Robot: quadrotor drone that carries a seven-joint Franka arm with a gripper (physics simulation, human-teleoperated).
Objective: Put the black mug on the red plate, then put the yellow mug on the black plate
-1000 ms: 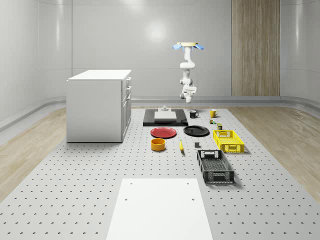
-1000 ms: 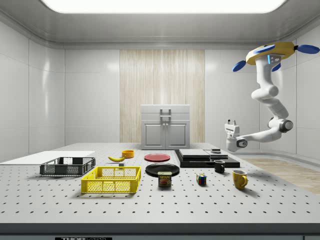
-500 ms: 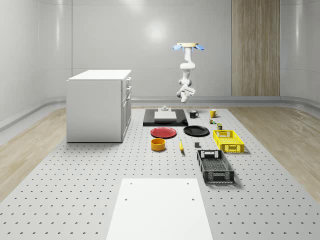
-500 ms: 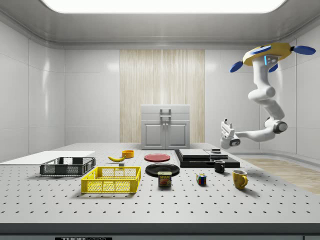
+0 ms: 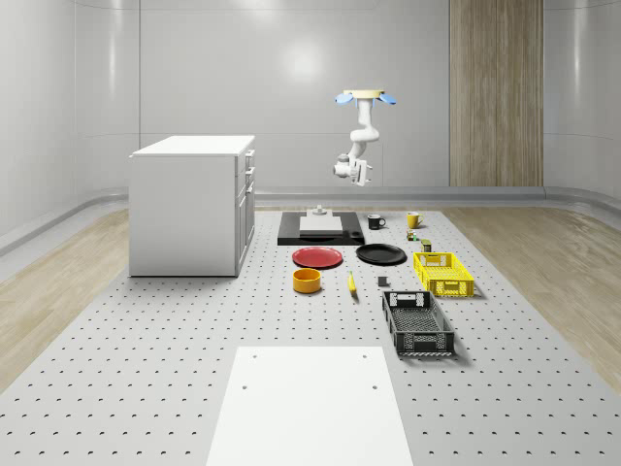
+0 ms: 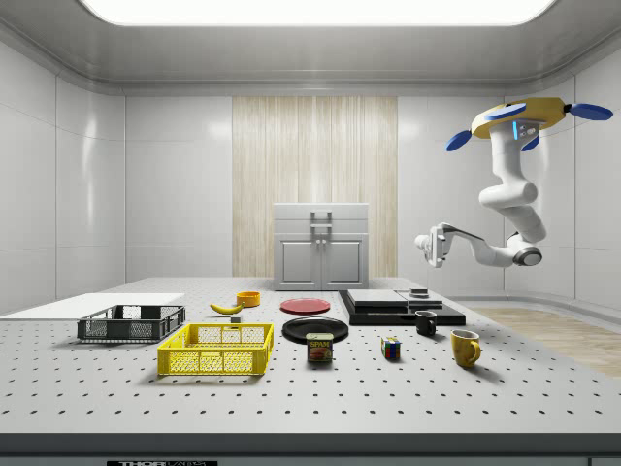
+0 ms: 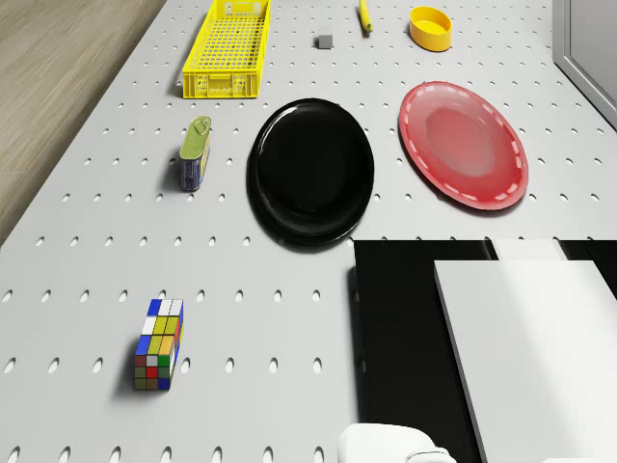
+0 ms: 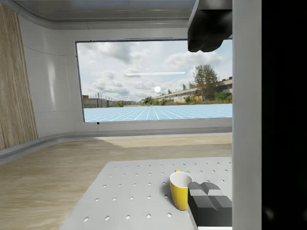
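The black mug [image 5: 375, 221] [image 6: 426, 323] stands on the table beside the black platform. The yellow mug [image 5: 413, 219] [image 6: 465, 348] [image 8: 180, 189] stands near the table's edge. Closer to the middle lie the red plate [image 5: 317, 257] [image 7: 463, 143] and the black plate [image 5: 380, 254] [image 7: 310, 171], side by side and bare. The drone [image 5: 366, 97] [image 6: 529, 115] hovers high over the table's far end. Its arm is bent, and the gripper [image 5: 342, 167] [image 6: 427, 245] hangs well above the platform, far above both mugs. In the wrist view the grey fingertips [image 8: 204, 201] are wide apart, with nothing between them.
A black platform [image 5: 291, 233] bears a white slab [image 7: 540, 338]. A white cabinet [image 5: 192, 204] stands at the whole-scene view's left. A yellow basket [image 7: 228, 46], black basket [image 5: 417, 322], can [image 7: 195, 152], Rubik's cube [image 7: 159, 344], yellow bowl [image 7: 430, 27] and banana [image 7: 364, 14] are spread over the table.
The arm has folded upward: the gripper rose and swung toward the whole-scene view's left, away from above the black mug. The drone stayed nearly in place. Mugs and plates are unmoved.
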